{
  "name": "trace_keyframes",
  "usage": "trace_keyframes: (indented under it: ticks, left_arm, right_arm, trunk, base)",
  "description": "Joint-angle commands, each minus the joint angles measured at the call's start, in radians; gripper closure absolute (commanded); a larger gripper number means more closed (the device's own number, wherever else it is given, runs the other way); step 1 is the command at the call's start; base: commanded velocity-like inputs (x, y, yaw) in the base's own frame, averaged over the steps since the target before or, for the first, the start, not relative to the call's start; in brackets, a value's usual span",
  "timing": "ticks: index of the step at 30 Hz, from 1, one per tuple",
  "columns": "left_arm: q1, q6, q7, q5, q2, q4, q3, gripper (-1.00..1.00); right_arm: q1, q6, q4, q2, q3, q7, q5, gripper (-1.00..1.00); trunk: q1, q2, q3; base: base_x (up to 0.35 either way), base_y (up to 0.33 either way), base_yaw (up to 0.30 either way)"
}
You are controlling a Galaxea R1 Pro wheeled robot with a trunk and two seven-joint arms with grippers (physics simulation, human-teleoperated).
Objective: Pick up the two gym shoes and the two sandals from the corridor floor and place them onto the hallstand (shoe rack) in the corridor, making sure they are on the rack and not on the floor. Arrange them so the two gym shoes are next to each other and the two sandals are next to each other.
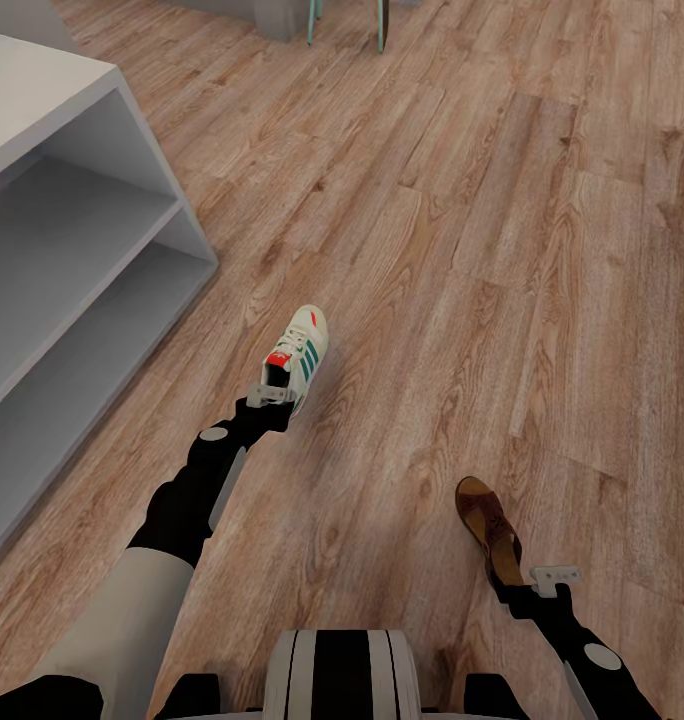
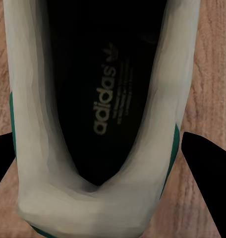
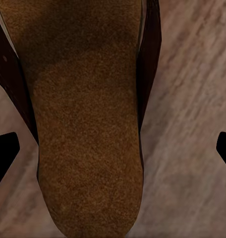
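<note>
the robot's trunk [image 1: 340, 672] is nearest, low between both arms. the left end effector [image 1: 272, 392] sits at the heel of a gym shoe [image 1: 300, 355] held above the corridor floor [image 1: 502, 250], its fingers [image 2: 207, 168] closed on both sides of the heel. the right end effector [image 1: 554, 577] is at the heel of a sandal [image 1: 490, 526], wide open. the hallstand [image 1: 72, 250] stands near, at the left. risk: if the fingers hold only the soft heel rim, the shoe may tilt or slip while it is carried.

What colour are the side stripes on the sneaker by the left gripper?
Green, on the white gym shoe; clearest in the head view.
</note>
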Motion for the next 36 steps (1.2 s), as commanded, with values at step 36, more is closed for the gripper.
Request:
trace_keyframes:
  ticks: [36]
  left_arm:
    - [0.0,0.006,-0.005,-0.006,0.001,-0.001,0.0,1.0]
  right_arm:
    - [0.0,-0.004,0.001,0.001,-0.004,0.007,0.007,-1.0]
  trunk:
    - [0.005,-0.003,-0.053]
  base:
    - [0.0,0.0,0.027]
